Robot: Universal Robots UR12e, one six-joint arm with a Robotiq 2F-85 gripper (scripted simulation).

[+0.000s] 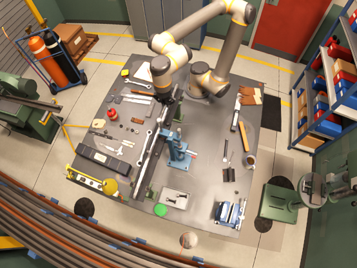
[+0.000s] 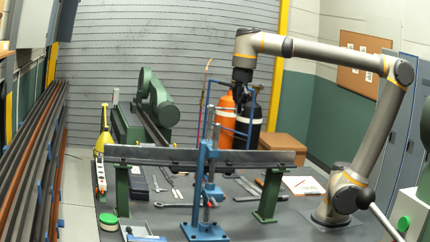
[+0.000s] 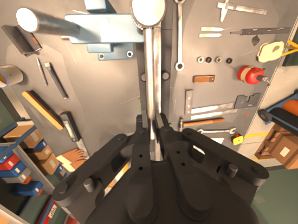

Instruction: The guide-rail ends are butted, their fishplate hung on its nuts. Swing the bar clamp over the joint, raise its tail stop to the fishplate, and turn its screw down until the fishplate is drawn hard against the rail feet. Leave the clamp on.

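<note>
The blue bar clamp [image 1: 175,146] [image 2: 205,188] stands on its base plate on the bench, and its arm reaches over the joint of the guide rail [image 1: 154,151] [image 2: 198,156]. The rail lies on two green stands. The clamp's screw [image 2: 210,122] rises upright above the arm, and a thin steel handle bar [image 1: 163,113] [image 3: 151,81] runs level from the screw's round head [image 3: 148,12] toward the arm's side. A red-tipped lever [image 1: 192,154] sits low on the clamp post. My gripper [image 1: 163,98] [image 2: 240,101] [image 3: 151,121] is closed on the outer end of the handle bar.
Behind the rail on the bench lie wrenches [image 1: 144,146], a square [image 3: 206,106], nuts [image 3: 214,59] and a red oil can [image 1: 111,113]. A cup [image 1: 249,161], a brush [image 1: 244,136] and a blue vice [image 1: 228,214] sit on the other side. Gas cylinders [image 2: 237,121] stand beyond.
</note>
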